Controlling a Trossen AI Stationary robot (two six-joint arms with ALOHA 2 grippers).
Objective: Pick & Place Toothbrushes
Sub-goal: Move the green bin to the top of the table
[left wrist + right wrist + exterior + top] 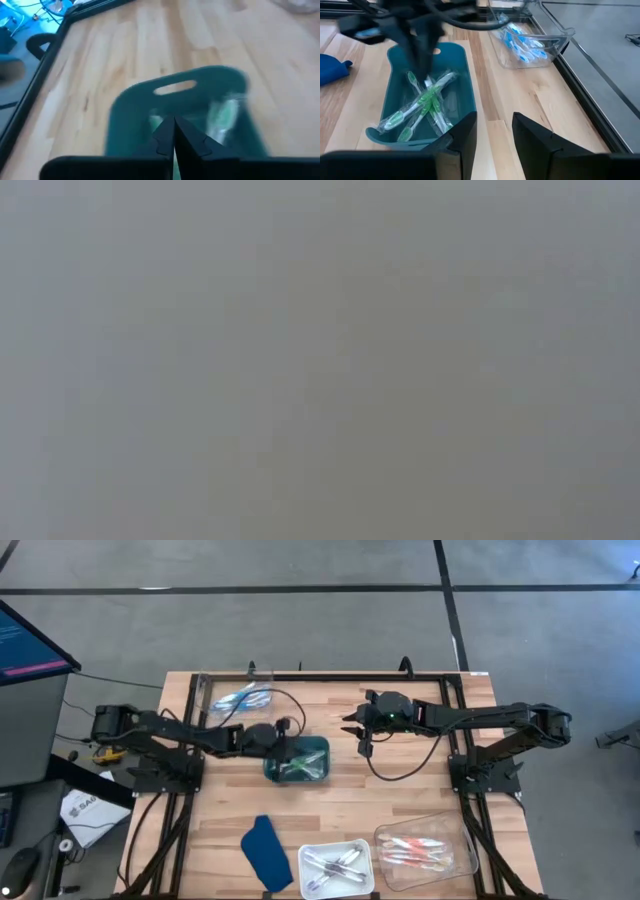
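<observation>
Meanwhile, sorted by colour: green toothbrushes (422, 107) lie heaped in the teal tray (318, 748) at mid-desk.

Over that tray the left gripper (173, 131) hangs with its fingers clenched together, nothing visibly between them, probably poised to leave. Beside the tray, over bare desk (420, 795), the right gripper (356, 726) waits partly parted and empty. Blue brushes (517, 40) fill a clear tray (205, 690) at the far edge; pink-orange ones (415, 850) and purple-grey ones (335, 865) sit in near trays, beside a dark blue cloth (265, 850). Low view shows nothing.
</observation>
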